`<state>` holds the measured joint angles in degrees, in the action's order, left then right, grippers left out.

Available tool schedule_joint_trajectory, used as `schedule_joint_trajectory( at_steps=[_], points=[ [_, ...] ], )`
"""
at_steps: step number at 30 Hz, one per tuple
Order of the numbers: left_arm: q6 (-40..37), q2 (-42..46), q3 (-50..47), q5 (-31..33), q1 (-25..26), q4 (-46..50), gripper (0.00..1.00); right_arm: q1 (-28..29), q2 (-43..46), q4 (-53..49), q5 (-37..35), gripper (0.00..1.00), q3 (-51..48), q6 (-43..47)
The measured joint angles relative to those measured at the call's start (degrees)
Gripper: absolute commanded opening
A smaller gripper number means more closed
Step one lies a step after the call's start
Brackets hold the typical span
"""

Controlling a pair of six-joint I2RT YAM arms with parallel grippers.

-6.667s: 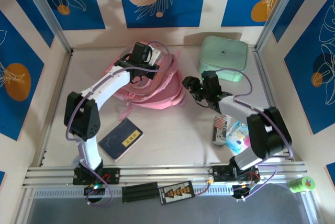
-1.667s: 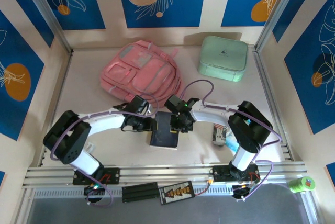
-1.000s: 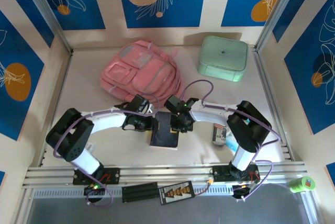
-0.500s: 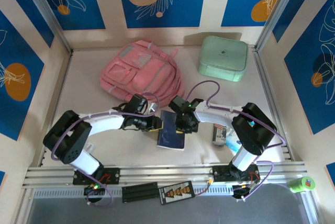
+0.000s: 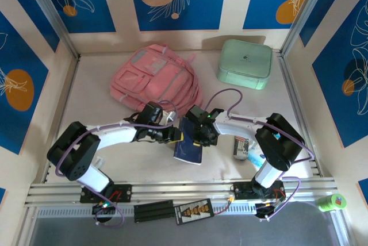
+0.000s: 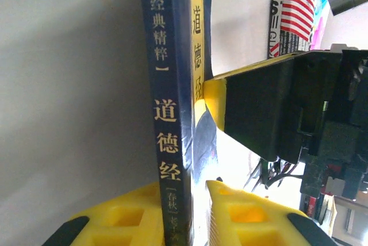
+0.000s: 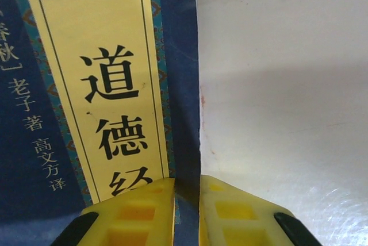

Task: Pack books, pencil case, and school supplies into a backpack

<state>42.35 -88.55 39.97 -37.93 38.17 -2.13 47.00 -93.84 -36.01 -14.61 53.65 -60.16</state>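
1. Your left tool (image 6: pixel 183 200) is nipped almost closed on the spine edge of the navy book (image 5: pixel 190 147). Your right tool (image 7: pixel 187 194) is pinched just as narrowly on the opposite long edge. The book stands tilted between them, just off the near edge of the backpack (image 5: pixel 155 82).
2. Both grips sit on thin edges. If one arm leads the other, the cover may bow or twist out of a pinch, and the book would slap down on the counter (image 5: pixel 144 165).
3. With two tools this close together, a small misjudged swing toward the backpack could knock them against each other.
4. The soft pink fabric may fold under the book's leading corner instead of admitting it.
5. From above you cannot tell whether the backpack's main opening is unzipped, or which way it faces.
6. Both wrist views cut the fingers off at the bottom, so the depth of each bite is unclear.
7. Whether the book's lower edge touches the counter is hard to make out.
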Motion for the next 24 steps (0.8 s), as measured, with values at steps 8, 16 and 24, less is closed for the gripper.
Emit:
schedule_joint_trajectory(
  at_steps=[8, 16, 24],
  points=[
    [-2.58, 1.88, 0.61, 1.64, -0.07, 3.02, 0.00, -0.59, 4.15, 3.43, 0.09, 0.37, -3.67, 0.24],
    [-8.44, 13.92, 5.35, 9.25, -1.42, 9.73, 0.00, -6.56, 19.54, 11.98, 3.69, 0.70, -7.39, 4.55],
    [-7.26, 19.98, 9.11, 17.73, -7.30, 10.12, 0.00, -16.52, 26.88, 27.17, 15.58, 0.84, -11.56, 4.57]
  ],
)
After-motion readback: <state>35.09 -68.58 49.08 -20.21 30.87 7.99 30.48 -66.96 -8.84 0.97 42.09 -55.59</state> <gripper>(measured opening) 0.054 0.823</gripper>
